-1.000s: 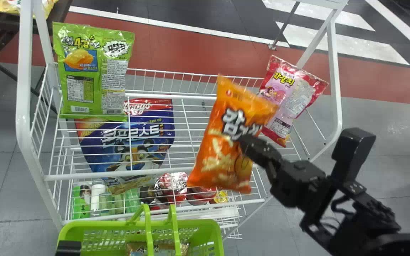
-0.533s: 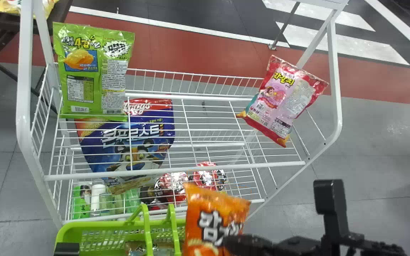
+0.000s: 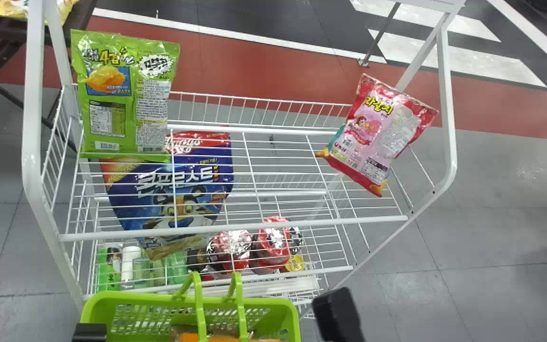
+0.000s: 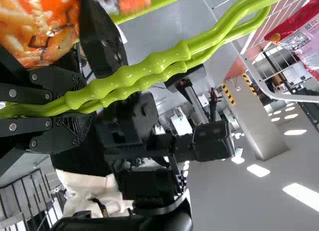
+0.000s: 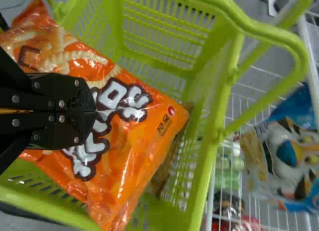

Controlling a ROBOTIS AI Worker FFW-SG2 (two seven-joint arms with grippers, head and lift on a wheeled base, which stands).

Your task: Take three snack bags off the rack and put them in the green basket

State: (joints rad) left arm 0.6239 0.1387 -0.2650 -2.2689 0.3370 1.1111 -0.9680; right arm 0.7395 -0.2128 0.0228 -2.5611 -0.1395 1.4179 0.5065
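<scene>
The green basket [image 3: 131, 298] stands at the bottom of the head view, with my left gripper [image 3: 89, 332] at its left side. In the left wrist view my left gripper [image 4: 82, 110] is clamped around the basket's two handles. My right gripper [image 3: 337, 316], partly cut off at the bottom edge, pinches the orange snack bag [image 5: 134, 146]; its tips [image 5: 94, 111] press together on the bag over the basket's opening. Beneath it lies a brownish bag [image 5: 162, 173], mostly covered. The green snack bag [image 3: 126, 95] and the pink-red one [image 3: 378, 133] rest on the rack's upper shelf.
The white wire rack [image 3: 231, 230] stands directly beyond the basket. A blue cereal bag [image 3: 178, 185], bottles [image 3: 131, 266] and red-topped cups [image 3: 273, 240] sit on its lower levels. The basket's raised handles [image 3: 197, 304] cross above its opening.
My right gripper has brought the orange bag down from in front of the rack and leftward into the basket area. The pink-red bag and the cups are no longer covered by it.
</scene>
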